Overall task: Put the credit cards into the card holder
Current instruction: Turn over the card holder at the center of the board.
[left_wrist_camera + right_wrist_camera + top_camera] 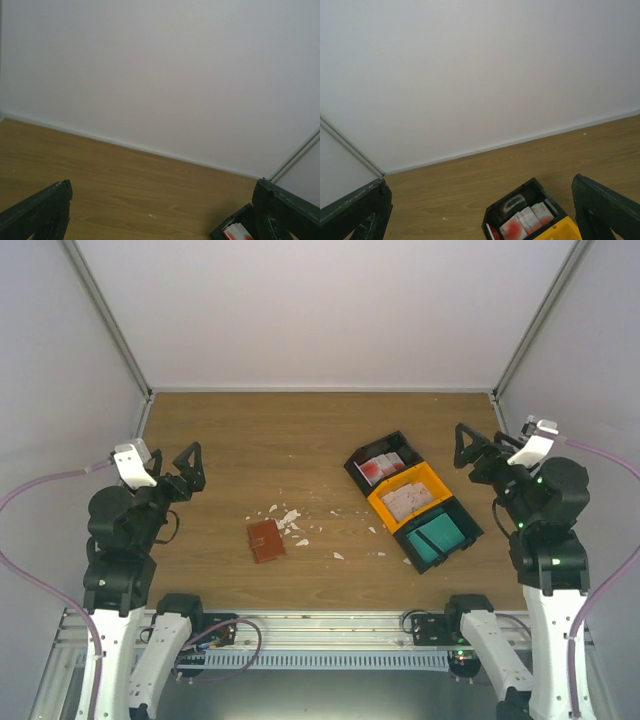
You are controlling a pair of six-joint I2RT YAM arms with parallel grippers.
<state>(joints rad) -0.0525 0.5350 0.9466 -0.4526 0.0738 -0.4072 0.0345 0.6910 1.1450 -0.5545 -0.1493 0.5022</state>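
The closed reddish-brown card holder (266, 539) lies flat on the table, left of centre. Red-and-white credit cards (381, 467) fill a black bin; they also show in the right wrist view (527, 222) and at the left wrist view's edge (235, 233). Whitish-pink cards (407, 501) lie in a yellow bin and teal cards (437, 533) in another black bin. My left gripper (188, 468) is open and empty, raised at the far left. My right gripper (468, 451) is open and empty, raised right of the bins.
White torn scraps (289, 519) are scattered around and right of the card holder. The three bins (372, 499) stand in a diagonal row at centre right. White walls enclose the table on three sides.
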